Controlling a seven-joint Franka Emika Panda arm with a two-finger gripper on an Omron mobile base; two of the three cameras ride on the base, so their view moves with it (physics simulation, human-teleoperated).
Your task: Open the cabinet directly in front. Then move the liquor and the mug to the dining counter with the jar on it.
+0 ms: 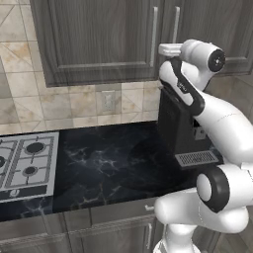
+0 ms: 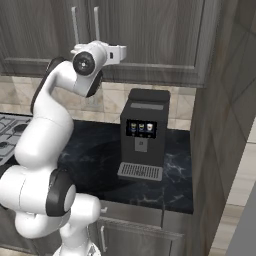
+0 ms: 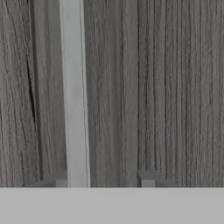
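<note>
The cabinet (image 1: 104, 39) is a dark wood-grain wall unit above the counter, and both of its doors are closed. Its two silver bar handles (image 1: 154, 34) run vertically on either side of the middle seam. My hand (image 1: 170, 49) is raised against the right door. In the hand view my gripper (image 3: 104, 181) is open at the door face. The right door's handle (image 3: 75, 96) stands just inside the left fingertip (image 3: 61, 181), and the right fingertip is well clear of it. The liquor, the mug, the jar and the dining counter are out of view.
A black coffee machine (image 2: 142, 135) stands on the black marble counter (image 1: 108, 163) under the cabinet, right below my arm. A gas hob (image 1: 24, 163) lies at the left. A tiled wall closes off the right side.
</note>
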